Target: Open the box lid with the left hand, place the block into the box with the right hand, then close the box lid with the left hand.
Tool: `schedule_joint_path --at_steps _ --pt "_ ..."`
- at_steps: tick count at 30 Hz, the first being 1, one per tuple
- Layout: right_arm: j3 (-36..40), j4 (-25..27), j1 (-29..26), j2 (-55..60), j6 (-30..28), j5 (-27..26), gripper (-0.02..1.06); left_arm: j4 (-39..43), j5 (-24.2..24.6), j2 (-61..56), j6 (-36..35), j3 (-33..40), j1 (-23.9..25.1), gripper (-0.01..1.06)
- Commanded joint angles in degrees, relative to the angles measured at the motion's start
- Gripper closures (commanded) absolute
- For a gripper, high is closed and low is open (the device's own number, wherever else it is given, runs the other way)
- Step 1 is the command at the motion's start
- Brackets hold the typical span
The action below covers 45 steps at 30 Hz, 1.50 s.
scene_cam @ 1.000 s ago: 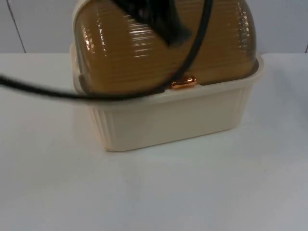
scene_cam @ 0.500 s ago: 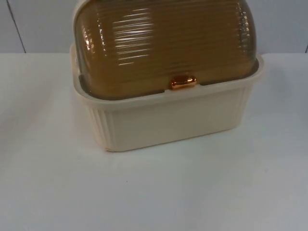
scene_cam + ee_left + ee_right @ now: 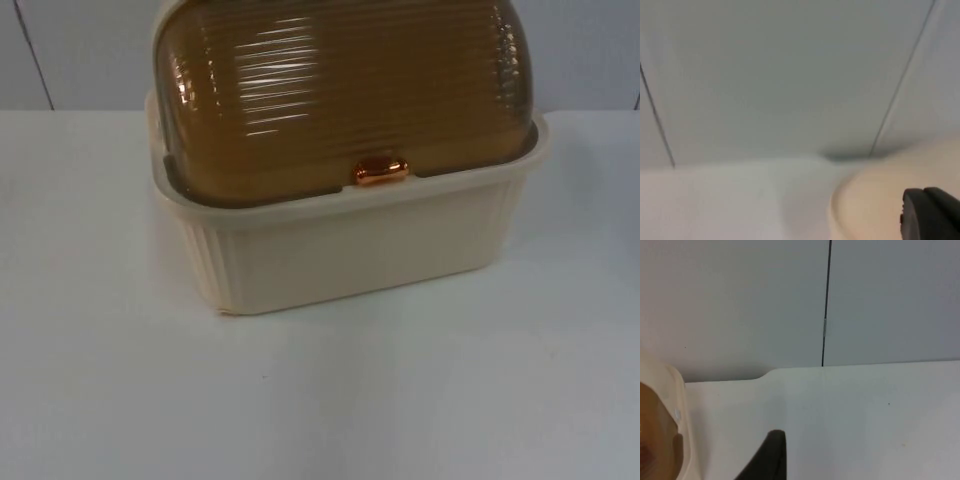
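Observation:
A cream ribbed box (image 3: 350, 250) stands at the back middle of the table in the top view. Its amber see-through domed lid (image 3: 340, 90) is down on the rim, with a small copper handle (image 3: 381, 171) at its front edge. My left gripper (image 3: 930, 215) hangs beside a cream curved part of the box (image 3: 865, 210), facing the partition wall. My right gripper (image 3: 767, 457) is over the bare table, just beside the box's corner (image 3: 670, 425), where some amber lid (image 3: 652, 440) shows. Neither gripper touches the box.
The grey partition wall (image 3: 80, 50) with dark vertical seams stands right behind the box. White table top (image 3: 320, 400) stretches out in front of the box and to both of its sides.
A black arm and cable that crossed in front of the lid one second ago have left the top view. The box and lid have not moved.

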Motion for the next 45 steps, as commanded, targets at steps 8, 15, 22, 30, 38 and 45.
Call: schedule_joint_path --at_steps 8,15,22,30,38,45 --pt "-0.16 0.63 -0.18 -0.34 0.14 -0.18 0.0 36.17 1.76 -1.88 -27.48 -1.88 -4.99 1.05" --pt "-0.16 0.63 -0.18 -0.34 0.14 0.38 0.0 35.22 1.35 -3.21 -28.56 -1.88 -4.99 1.05" --pt "-0.16 0.63 -0.18 -0.34 0.14 0.38 0.0 35.71 1.35 -3.21 -29.01 -1.88 -4.99 1.05" --pt "-0.16 0.63 -0.18 -0.34 0.14 0.38 0.0 28.68 -0.44 -3.7 -29.26 -1.88 -4.99 0.0" --pt "-0.16 0.63 -0.18 -0.34 0.14 0.48 0.0 28.03 -0.22 -7.2 -29.09 -1.88 -4.99 0.01" --pt "-0.16 0.63 -0.18 -0.34 0.14 1.83 0.0 28.09 -1.9 -10.44 -29.09 -1.88 -4.99 0.01"
